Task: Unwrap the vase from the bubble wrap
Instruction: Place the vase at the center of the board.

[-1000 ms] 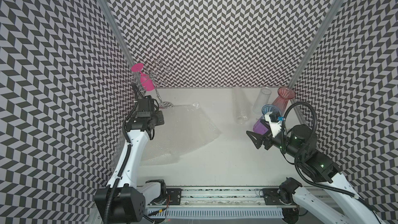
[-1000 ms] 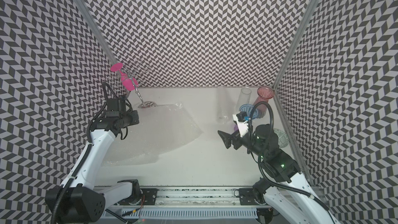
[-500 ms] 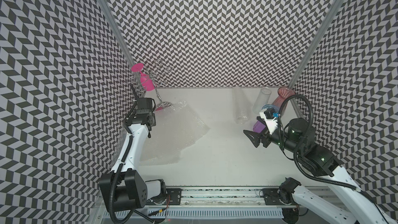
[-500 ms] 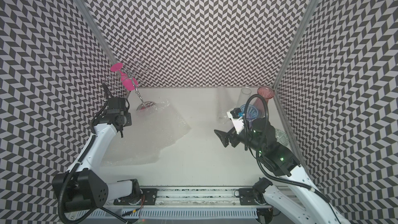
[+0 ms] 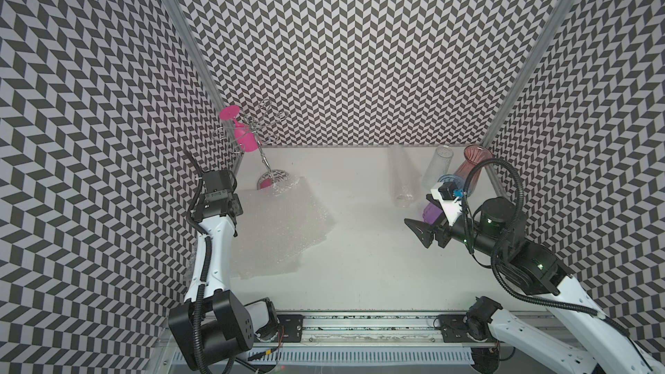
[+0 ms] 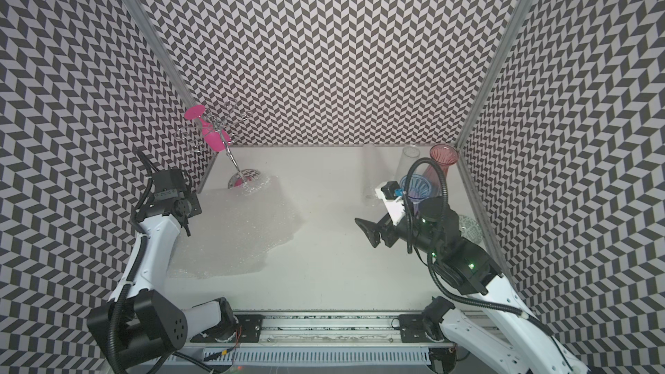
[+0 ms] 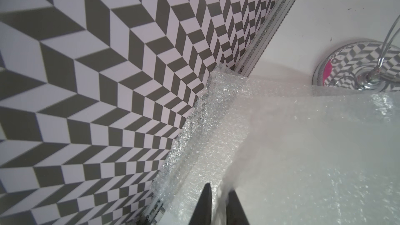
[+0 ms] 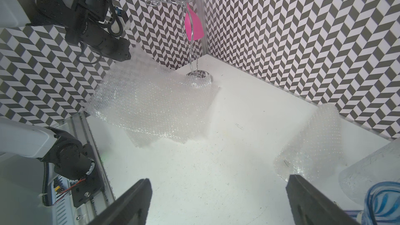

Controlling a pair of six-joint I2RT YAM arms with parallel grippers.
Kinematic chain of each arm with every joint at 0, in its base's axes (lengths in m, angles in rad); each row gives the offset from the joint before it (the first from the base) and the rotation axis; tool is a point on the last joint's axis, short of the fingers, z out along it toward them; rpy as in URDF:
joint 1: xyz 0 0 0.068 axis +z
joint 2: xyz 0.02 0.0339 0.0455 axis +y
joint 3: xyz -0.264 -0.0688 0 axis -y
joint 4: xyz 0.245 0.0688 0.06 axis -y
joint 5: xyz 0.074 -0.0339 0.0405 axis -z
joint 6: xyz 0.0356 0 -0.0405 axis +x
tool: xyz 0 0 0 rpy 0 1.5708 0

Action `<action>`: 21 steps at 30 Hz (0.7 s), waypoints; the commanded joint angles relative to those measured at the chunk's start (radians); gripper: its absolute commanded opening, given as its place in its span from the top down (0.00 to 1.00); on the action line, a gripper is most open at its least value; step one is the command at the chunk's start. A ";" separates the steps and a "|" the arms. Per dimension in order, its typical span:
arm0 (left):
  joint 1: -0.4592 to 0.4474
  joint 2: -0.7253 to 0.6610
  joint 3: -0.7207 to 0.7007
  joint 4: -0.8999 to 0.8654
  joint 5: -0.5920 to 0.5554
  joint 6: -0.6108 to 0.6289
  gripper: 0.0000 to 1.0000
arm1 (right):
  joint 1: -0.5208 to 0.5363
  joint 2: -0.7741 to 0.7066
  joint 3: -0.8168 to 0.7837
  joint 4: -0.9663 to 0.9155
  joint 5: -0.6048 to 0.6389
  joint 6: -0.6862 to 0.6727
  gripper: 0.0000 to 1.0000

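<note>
left gripper [image 7: 219,188] is sitting by the left wall, jaws only narrowly apart, with a blurred edge of bubble wrap [image 5: 280,232] running up between them. Can't tell if it's pinching the film or just straddling it. right gripper [image 8: 218,180] is hovering wide open over bare table [image 5: 360,264] on the right, holding nothing.

Loose sheets are overlapping on the left half, the top one raised off the table up to the left gripper, with one corner riding up onto the base of the wire glass rack [image 5: 273,179] in the far left corner. A rolled bundle [image 8: 309,143] of the same wrap is lying far, right of centre, beside the clear vase [image 5: 437,170], red vase [image 5: 475,163] and blue-purple vase [image 6: 417,188]. Can't tell whether a vase is inside it.

Handling, my read:
- The film looks near weightless, limp and glossy. It's going to be slipping out of a light pinch and dragging neighbouring sheets along.
- I'm assuming any contents are glass, so fragile and prone to rolling. No squeezing across the bundle's middle.
- I'm suggesting gripping a free outer edge or corner of the roll and peeling along the table, with the other claw steadying one end.
- The corner on the rack base is risking a snag, so I'm advising against pulling the sheets that way.
</note>
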 commanded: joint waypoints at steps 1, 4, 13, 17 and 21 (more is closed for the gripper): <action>0.008 -0.001 0.037 -0.010 0.024 -0.019 0.63 | 0.021 -0.031 0.037 0.027 0.033 -0.027 0.01; -0.016 -0.024 0.093 -0.051 0.052 -0.035 0.45 | 0.031 -0.038 0.041 0.030 0.025 -0.022 0.01; -0.493 -0.056 0.189 -0.211 -0.037 -0.268 0.21 | 0.036 -0.057 0.013 0.057 0.049 0.020 0.01; -0.794 -0.037 0.150 -0.168 0.007 -0.455 0.19 | 0.036 -0.077 -0.041 0.086 0.072 0.048 0.01; -0.974 0.104 0.157 0.025 0.130 -0.495 0.08 | 0.036 -0.081 -0.059 0.099 0.105 0.060 0.01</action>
